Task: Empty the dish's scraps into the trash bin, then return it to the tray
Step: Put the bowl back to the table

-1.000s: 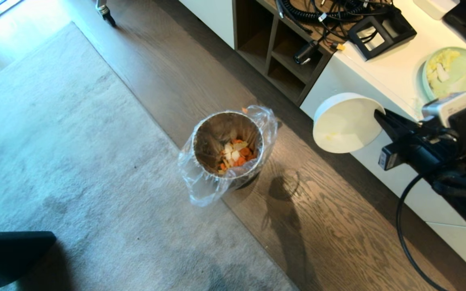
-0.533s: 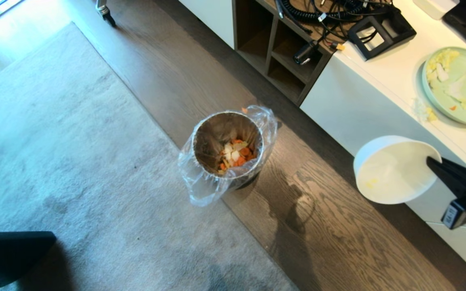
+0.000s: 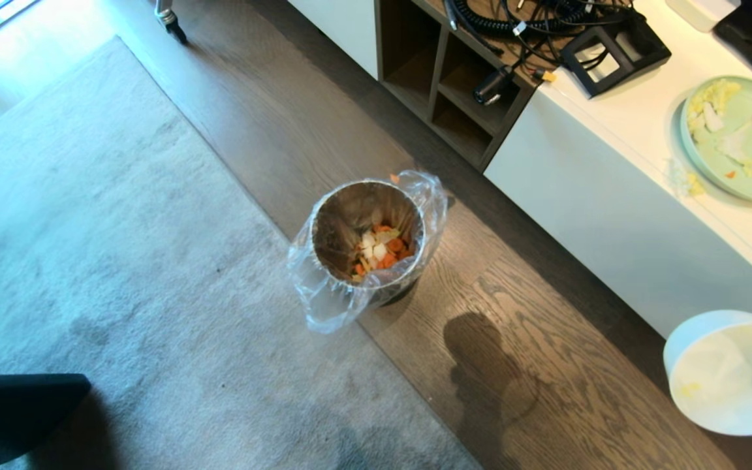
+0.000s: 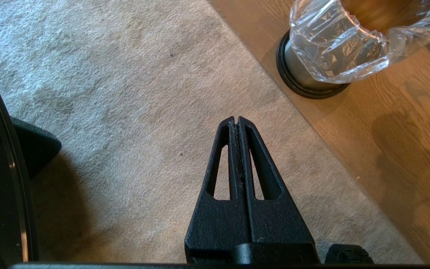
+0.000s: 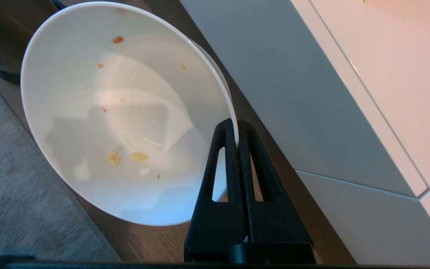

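White bowl (image 3: 728, 372) sits lower right of the head view, tipped, right gripper (image 5: 236, 129) jaws pinching its rim. Scraps (image 3: 379, 251) are in the bin (image 3: 366, 245), mid-frame. We'd level it before looking for the tray. Left gripper (image 4: 236, 121) jaws are pressed together.

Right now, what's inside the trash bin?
Inside the trash bin, orange and pale scraps lie heaped on one side of the bottom. Whatever sits beneath that heap is covered. The clear liner folds over the rim.
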Motion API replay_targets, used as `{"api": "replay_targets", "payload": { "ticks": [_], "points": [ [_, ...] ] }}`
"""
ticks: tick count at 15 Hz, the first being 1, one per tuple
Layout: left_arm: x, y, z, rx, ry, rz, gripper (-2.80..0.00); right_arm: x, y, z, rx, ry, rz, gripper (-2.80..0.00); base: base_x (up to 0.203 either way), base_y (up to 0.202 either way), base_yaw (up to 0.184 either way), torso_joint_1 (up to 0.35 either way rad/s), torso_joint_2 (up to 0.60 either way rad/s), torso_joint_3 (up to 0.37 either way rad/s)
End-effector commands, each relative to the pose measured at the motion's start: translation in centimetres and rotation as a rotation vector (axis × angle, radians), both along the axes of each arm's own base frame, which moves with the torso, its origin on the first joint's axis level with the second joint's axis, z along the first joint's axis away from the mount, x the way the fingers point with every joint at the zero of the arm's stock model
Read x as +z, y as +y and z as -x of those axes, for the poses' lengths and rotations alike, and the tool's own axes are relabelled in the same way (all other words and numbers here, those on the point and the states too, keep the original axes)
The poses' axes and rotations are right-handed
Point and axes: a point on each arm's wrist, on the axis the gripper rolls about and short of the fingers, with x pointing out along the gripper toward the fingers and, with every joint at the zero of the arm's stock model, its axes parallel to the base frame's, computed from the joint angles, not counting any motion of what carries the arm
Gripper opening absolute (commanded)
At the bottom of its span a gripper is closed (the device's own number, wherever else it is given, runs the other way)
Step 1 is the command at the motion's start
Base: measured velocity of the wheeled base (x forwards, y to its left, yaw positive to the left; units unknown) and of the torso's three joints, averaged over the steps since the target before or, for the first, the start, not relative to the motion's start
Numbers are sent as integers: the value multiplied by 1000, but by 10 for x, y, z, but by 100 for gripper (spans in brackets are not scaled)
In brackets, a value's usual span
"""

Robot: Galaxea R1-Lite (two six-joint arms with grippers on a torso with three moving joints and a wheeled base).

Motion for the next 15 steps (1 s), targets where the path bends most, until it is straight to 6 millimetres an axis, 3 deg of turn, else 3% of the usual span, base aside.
{"api": "replay_targets", "payload": {
  "ticks": [1, 4, 8, 15],
  "points": [
    [0, 0, 0, 1, -1, 2, -280, -13, 0, 28, 23, -51, -4, -280, 0, 0, 0, 0, 0, 0],
    [0, 0, 0, 1, -1, 2, -280, -41, 2, 47, 55, 52, -10, -280, 0, 0, 0, 0, 0, 0],
    [0, 0, 0, 1, -1, 1, -280, -63, 2, 63, 98, 102, -28, -280, 0, 0, 0, 0, 0, 0],
    [0, 0, 0, 1, -1, 1, -280, -68, 2, 73, 105, 5, -101, -280, 0, 0, 0, 0, 0, 0]
  ]
}}
